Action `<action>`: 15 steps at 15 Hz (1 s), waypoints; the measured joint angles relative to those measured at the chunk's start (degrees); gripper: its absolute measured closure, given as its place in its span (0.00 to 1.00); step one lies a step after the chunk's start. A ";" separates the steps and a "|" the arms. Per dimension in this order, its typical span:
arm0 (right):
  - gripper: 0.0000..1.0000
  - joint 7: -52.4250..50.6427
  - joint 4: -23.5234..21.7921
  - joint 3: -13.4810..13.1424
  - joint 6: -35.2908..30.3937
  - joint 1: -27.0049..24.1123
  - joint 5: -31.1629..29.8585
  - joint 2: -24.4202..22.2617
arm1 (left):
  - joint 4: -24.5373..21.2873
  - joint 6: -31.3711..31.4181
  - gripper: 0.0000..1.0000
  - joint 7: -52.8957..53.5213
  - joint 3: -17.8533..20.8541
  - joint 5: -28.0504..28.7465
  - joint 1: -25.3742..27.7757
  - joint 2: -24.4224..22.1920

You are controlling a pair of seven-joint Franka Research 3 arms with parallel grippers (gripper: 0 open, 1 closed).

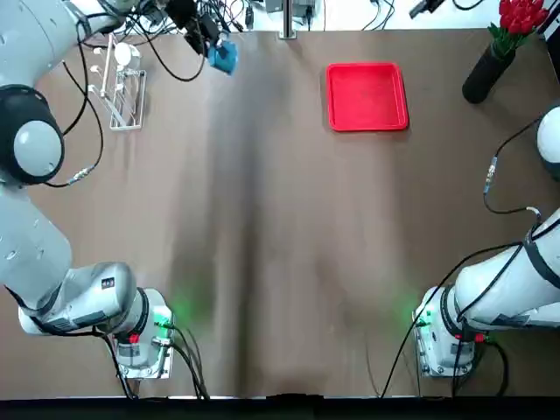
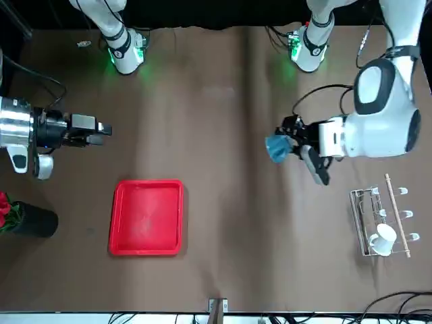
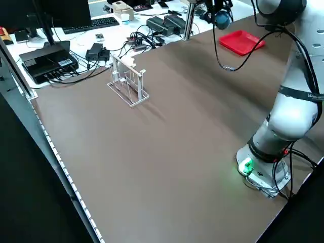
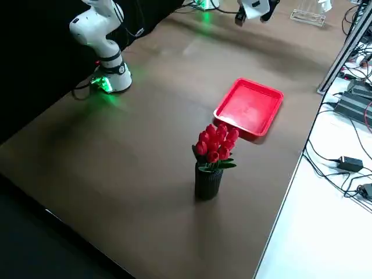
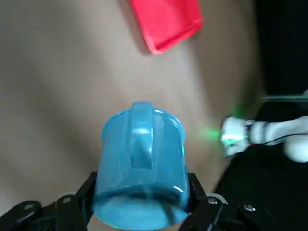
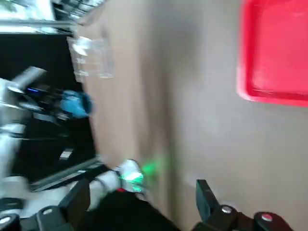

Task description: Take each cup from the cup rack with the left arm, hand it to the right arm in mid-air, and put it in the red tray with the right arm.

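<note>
Table [image 1: 280, 262]: brown surface, bare across the middle; cables and electronics along the far edge.
Left arm [image 2: 378, 121]: reaches out over the table's left half, gripper held in mid-air above the surface, between rack and tray.
Right arm [image 2: 20, 131]: extended level above the table, on the tray's side, well apart from the left gripper.
Red tray [image 1: 367, 95]: flat on the table, far side, right of centre; nothing in it.
Vase with red flowers [image 4: 210, 165]: upright near the far right corner, beside the tray but not touching.
Cup rack [image 2: 381, 223]: far left corner; white cup [image 2: 382, 239] hanging on one peg.
Left gripper [image 5: 142, 207]: fingers clamped on either side of the blue cup [image 5: 141, 168], handle facing the wrist camera.
Right gripper [image 6: 139, 199]: fingers spread wide, nothing between them.
Path between grippers: unobstructed.
</note>
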 joint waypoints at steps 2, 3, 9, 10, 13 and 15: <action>0.03 0.00 0.00 -0.01 2.34 0.80 5.76 1.85 | 0.94 0.05 0.24 -3.34 -0.08 -4.86 -2.20 1.20; 0.03 0.00 -0.01 -0.01 3.02 1.49 8.19 2.79 | 1.50 0.08 0.24 -4.73 -0.09 -7.10 -3.12 1.94; 0.15 -0.01 0.00 0.02 4.08 8.49 24.90 7.20 | 3.83 0.05 0.24 -7.22 -0.23 -23.64 -5.86 4.84; 0.22 -0.01 -0.01 0.03 5.16 9.79 25.93 7.70 | 3.85 0.03 0.24 -7.24 -0.24 -25.42 -6.12 4.91; 0.26 0.00 0.00 0.06 9.16 13.45 27.67 8.67 | 4.20 0.05 0.24 -7.64 -0.26 -28.98 -7.61 5.72; 0.28 -0.01 0.00 0.07 11.84 15.68 29.31 9.05 | 5.11 0.13 0.24 -8.41 -0.26 -29.61 -8.51 6.59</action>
